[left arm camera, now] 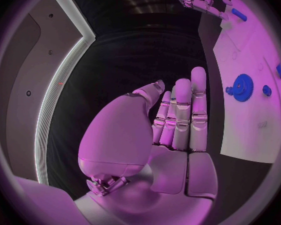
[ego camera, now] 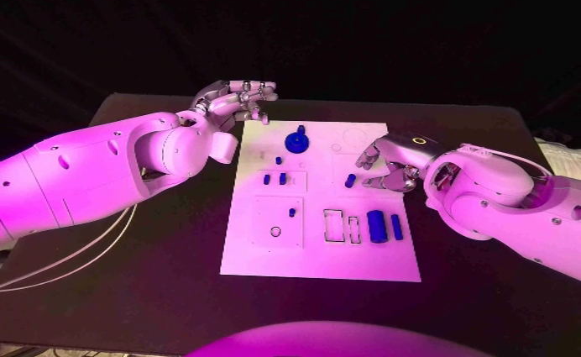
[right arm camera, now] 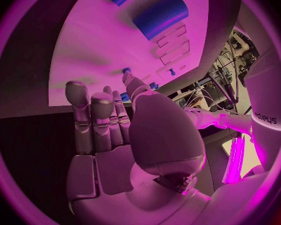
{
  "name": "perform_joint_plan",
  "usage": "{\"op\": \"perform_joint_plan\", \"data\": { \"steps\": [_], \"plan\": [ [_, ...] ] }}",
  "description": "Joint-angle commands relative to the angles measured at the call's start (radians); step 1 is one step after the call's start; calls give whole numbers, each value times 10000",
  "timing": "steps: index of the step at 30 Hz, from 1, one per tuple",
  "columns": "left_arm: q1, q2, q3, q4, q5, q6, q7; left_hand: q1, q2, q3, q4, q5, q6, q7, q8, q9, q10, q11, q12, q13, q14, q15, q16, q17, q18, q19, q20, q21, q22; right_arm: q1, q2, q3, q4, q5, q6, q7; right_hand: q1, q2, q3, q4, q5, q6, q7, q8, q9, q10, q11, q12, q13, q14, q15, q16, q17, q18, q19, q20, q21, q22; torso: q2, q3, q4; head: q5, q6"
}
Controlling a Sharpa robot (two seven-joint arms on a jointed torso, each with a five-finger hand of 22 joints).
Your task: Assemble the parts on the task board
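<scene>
- My left hand (ego camera: 236, 102) hovers just off the far left corner of the flat white rectangular task board (ego camera: 321, 266); its fingers are apart and lightly curled, and it holds nothing.
- From the left wrist view the same left hand (left arm camera: 178, 120) shows its fingers nearly straight and side by side, with the palm bare.
- My right hand (ego camera: 389, 164) sits over the right side of the task board, fingers bent downward toward a small blue peg (ego camera: 350, 180); I cannot tell whether the fingertips touch that peg.
- From the right wrist view my right hand (right arm camera: 109, 120) has its fingers extended and nothing in the palm.
- A blue toothed gear wheel (ego camera: 298, 141) lies on the task board near its far edge, on the board's left half.
- Two small blue pins (ego camera: 276, 178) stand side by side near the board's middle, on its left half.
- A thick blue cylinder (ego camera: 377, 226) and a thinner blue rod (ego camera: 396, 225) lie side by side near the board's right edge.
- The task board rests in the middle of the black tabletop (ego camera: 145, 281).
</scene>
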Motion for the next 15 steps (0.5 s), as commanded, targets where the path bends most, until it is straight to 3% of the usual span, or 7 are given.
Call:
{"op": "perform_joint_plan", "data": {
  "steps": [1,7,15],
  "plan": [
    [-2,19,5,7,-75,234,17,-86,-34,-48,-14,38,-68,25,69,-14,-69,-21,65,14,-80,-24,-16,-10,191,-14,47,-42,-16,-31,99,-11,-43,-367,246,-75,178,42,1,13,-87,130,18,23,-18,102,19,36,-1,93,25,-62,-15,183,1,44,-61,-9,6,0,7,12,6],
    [-3,7,5,7,-86,224,-17,-88,-38,-54,-15,38,-75,27,76,-14,-76,-20,74,14,-82,-22,-16,-13,191,-13,47,-44,-19,-47,221,-27,-75,-234,218,37,287,176,86,67,-167,339,104,53,-11,458,95,178,10,147,78,18,73,141,169,88,62,197,8,-12,3,-13,0],
    [-3,7,5,7,-89,242,-51,-88,-38,-54,-15,38,-75,27,76,-14,-76,-20,74,14,-82,-22,-16,-13,191,-13,47,-44,-19,-66,350,-46,-63,-26,249,220,388,255,228,134,-165,535,152,61,-7,853,59,271,5,226,47,258,328,87,402,87,302,554,4,-1,-5,-25,-17]
  ]
}}
